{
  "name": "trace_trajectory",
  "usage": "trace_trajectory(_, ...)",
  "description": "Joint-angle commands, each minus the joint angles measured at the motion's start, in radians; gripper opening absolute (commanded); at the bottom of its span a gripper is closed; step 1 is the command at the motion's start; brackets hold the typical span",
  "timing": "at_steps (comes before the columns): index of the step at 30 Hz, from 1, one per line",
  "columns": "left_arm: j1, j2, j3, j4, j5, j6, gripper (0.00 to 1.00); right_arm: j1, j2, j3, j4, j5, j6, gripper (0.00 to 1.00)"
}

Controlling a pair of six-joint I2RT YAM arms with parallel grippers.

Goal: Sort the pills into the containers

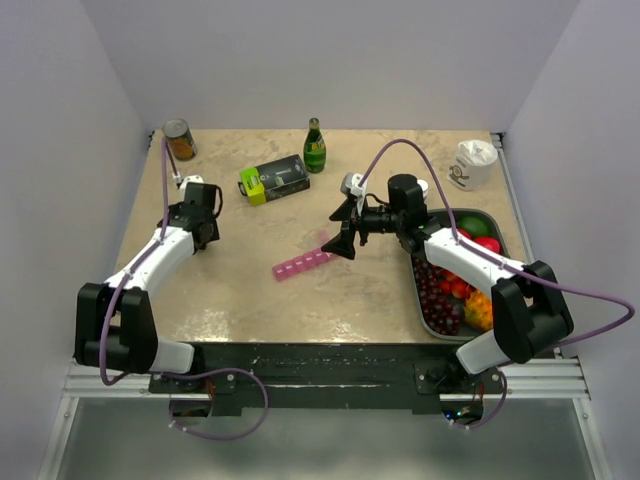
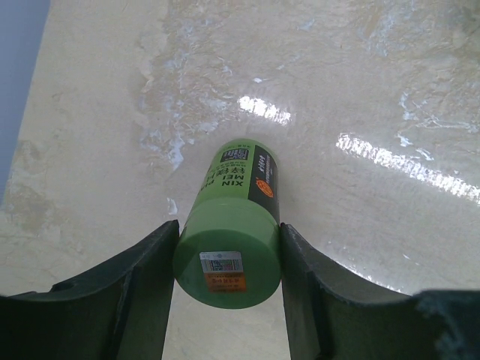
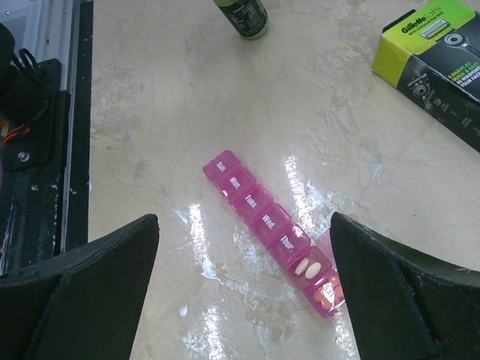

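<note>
The pink pill-organiser strip [image 1: 303, 264] lies mid-table. In the right wrist view the strip [image 3: 259, 210] shows day labels. One compartment near its far end stands open with two white pills [image 3: 307, 265] inside, and the end compartment holds orange pills [image 3: 328, 293] under its lid. My right gripper [image 1: 343, 228] hovers over the strip's right end, wide open and empty [image 3: 244, 221]. My left gripper [image 1: 198, 205] is at the left of the table, shut on a green pill bottle [image 2: 236, 225], its labelled top facing the camera. Both fingers [image 2: 142, 285] press its sides.
A black-and-lime box [image 1: 274, 180] and a green glass bottle [image 1: 315, 147] stand at the back centre, and a tin can [image 1: 179, 139] at the back left. A white cup [image 1: 472, 163] is at the back right. A grey fruit tray [image 1: 422, 310] sits under the right arm.
</note>
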State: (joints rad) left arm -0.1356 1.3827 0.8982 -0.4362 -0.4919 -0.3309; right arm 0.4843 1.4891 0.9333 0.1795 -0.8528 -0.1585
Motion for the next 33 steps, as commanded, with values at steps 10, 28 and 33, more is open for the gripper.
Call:
trace_trajectory(10,0.068,0.007,0.079,0.014,-0.014,-0.037,0.56,0.0,-0.006,0.019,0.002,-0.014,-0.029,0.99)
trace_trajectory(28,0.119,-0.108,0.087,0.011,0.116,0.008,0.74,0.0,0.002,0.022,-0.024,-0.025,-0.07,0.99)
trace_trajectory(33,0.119,-0.284,-0.008,0.1,0.387,0.177,0.86,0.002,0.003,0.036,-0.106,-0.002,-0.193,0.99)
